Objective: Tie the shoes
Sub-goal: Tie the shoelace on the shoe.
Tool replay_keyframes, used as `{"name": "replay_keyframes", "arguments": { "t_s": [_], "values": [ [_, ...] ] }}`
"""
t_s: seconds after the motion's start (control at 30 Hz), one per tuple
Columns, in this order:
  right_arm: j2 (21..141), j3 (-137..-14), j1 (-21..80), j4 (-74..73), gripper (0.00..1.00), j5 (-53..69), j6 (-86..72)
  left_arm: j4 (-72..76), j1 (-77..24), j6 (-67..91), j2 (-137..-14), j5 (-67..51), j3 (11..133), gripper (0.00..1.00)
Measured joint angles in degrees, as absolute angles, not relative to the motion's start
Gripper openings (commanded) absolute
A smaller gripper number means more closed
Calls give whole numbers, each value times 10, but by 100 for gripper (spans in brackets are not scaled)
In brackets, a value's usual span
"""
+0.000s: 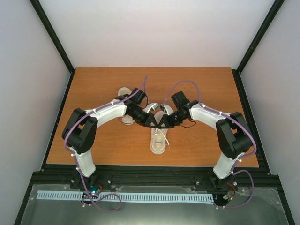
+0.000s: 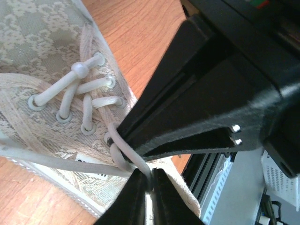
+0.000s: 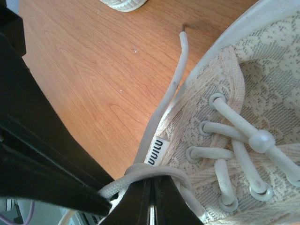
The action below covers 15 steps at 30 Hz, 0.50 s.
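The shoe (image 1: 158,140) being worked on is lying lengthwise near the middle of the table (image 1: 201,140). The other shoe (image 1: 124,96) is sitting farther back on the left, partly under the left arm and clear of the work. Both arms are reaching in over the laced part so that the two grippers are nearly touching. The left gripper (image 2: 149,174) is slightly open around a strand of lace (image 2: 123,150) just beside the nearest eyelets (image 2: 86,127). The right gripper (image 3: 151,185) is clamping tight on lace that is wrapping across its tips. Gripping so close to the shoe is probably keeping slack short for the first crossing. One lace end (image 3: 180,61) is trailing loose on the wood, and no bow is showing, so the tying seems to be at an early stage
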<state>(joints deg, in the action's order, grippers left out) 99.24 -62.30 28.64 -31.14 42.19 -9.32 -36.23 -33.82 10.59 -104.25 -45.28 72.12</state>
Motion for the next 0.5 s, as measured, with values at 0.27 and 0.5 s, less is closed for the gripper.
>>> {"name": "replay_keyframes", "arguments": {
  "t_s": [0.27, 0.5],
  "values": [
    [992, -622, 286, -309, 3, 415, -95, -348, -339, 124, -1031, -450, 708, 32],
    [992, -619, 286, -305, 3, 411, -95, -339, -318, 143, -1002, -420, 695, 44]
  ]
}}
